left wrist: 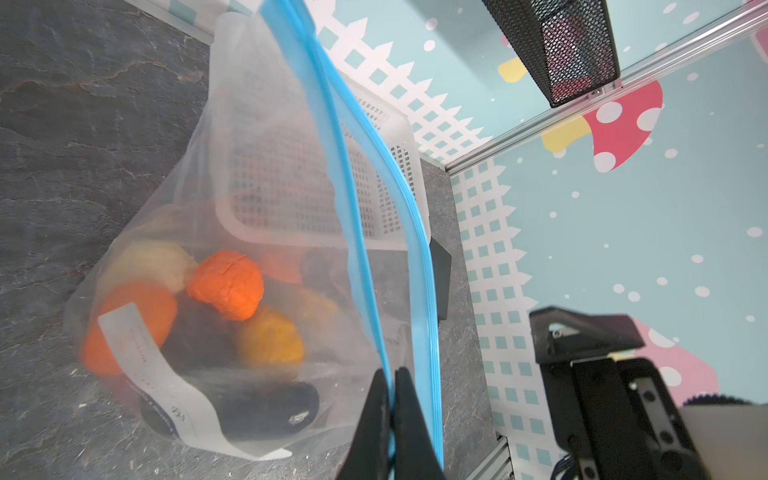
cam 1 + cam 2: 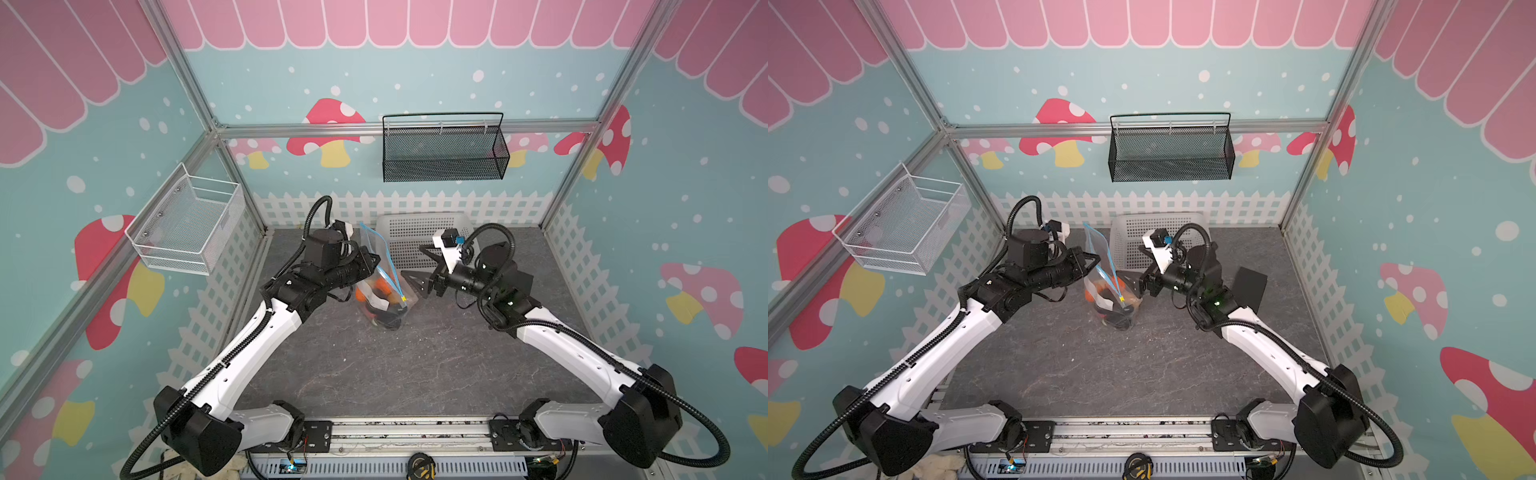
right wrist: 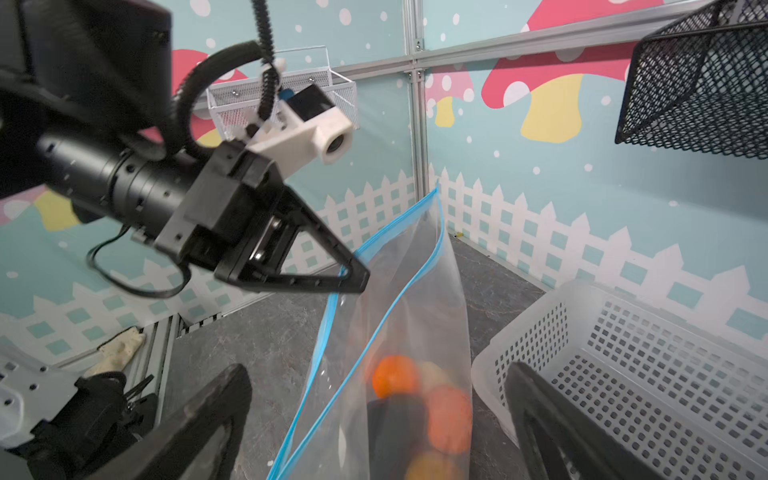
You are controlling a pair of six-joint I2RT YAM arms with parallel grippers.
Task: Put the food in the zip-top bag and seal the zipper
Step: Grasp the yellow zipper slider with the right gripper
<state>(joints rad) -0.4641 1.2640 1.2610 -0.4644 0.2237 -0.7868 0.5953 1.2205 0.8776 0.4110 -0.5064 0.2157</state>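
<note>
The zip-top bag [image 1: 257, 174] hangs upright in front of the white basket [image 2: 415, 232], its bottom on the tabletop; the left gripper [image 1: 390, 374] is clamped tight on one lip of the zipper [image 1: 345, 187], on the bag's side away from the basket; the other blue lip runs free and apart, so the mouth gapes; the right gripper [image 2: 419, 268] stands wide apart, holding nothing, between basket and bag, close by the yellow tab [image 2: 403, 298]; whether it touches the bag is unclear; the food [image 1: 226, 284] sits heaped in the bag's bottom, orange, cream, yellow-orange and black pieces showing; the white label [image 1: 137, 353] bears print too small and blurred to read; the deeper pieces are hard to make out behind the cloudy plastic.
</note>
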